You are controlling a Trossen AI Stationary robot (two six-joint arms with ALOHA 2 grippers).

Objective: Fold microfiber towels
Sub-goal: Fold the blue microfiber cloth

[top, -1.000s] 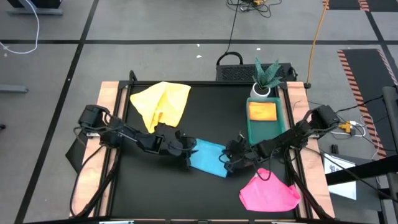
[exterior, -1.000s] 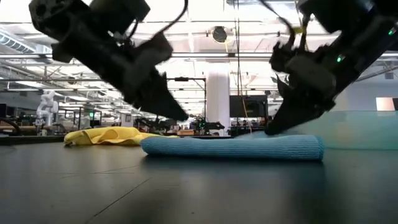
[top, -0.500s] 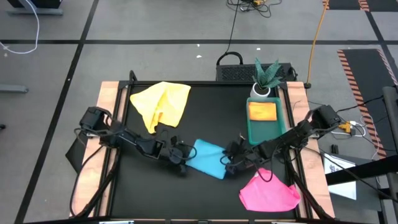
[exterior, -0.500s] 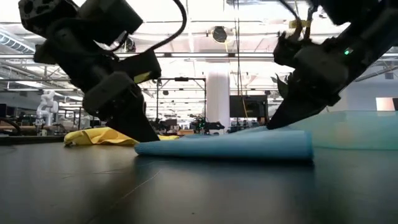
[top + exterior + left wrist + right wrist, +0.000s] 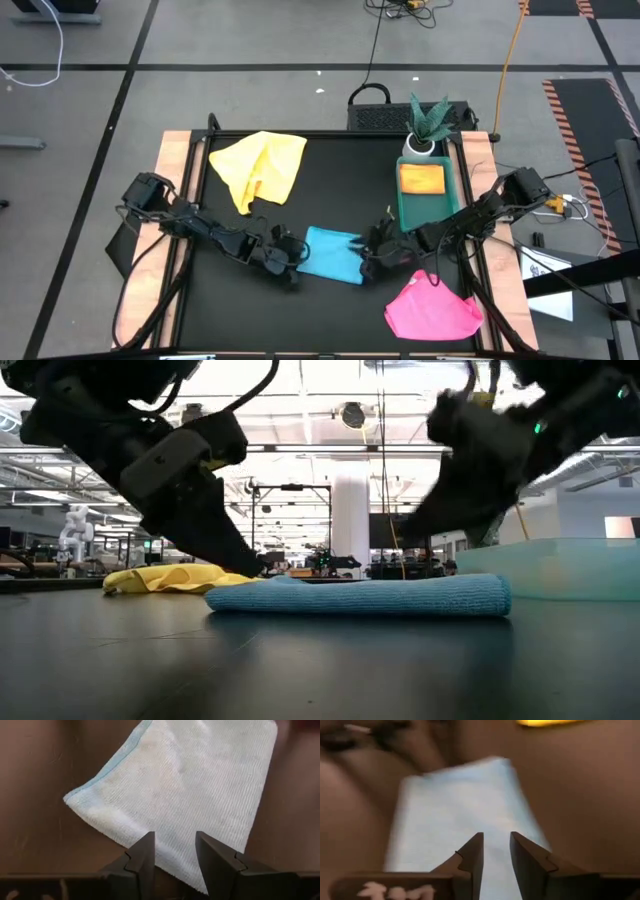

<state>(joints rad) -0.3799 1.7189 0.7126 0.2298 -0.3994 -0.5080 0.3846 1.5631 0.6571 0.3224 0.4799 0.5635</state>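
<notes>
Blue towel [image 5: 332, 253] btwn both grippers

light blue towel [image 5: 332, 254], yellow towel [image 5: 261, 166], pink towel [image 5: 433, 310] — green tray [image 5: 410, 211]

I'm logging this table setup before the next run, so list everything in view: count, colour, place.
blue towel: one, light blue, folded flat at the table's front centre, between the two grippers.
yellow towel: one, yellow, crumpled at the table's back left.
folded yellow towel: one, yellow-orange, lying in the tray.
pink towel: one, pink, crumpled at the front right corner.
tray: one, green, along the table's right side.
potted plant: one, green leaves in a white pot, at the tray's back end.
table: one, black top with wooden side rails.
left gripper: one, dark, open, at the blue towel's left edge.
right gripper: one, dark, open, at the blue towel's right edge.
</notes>
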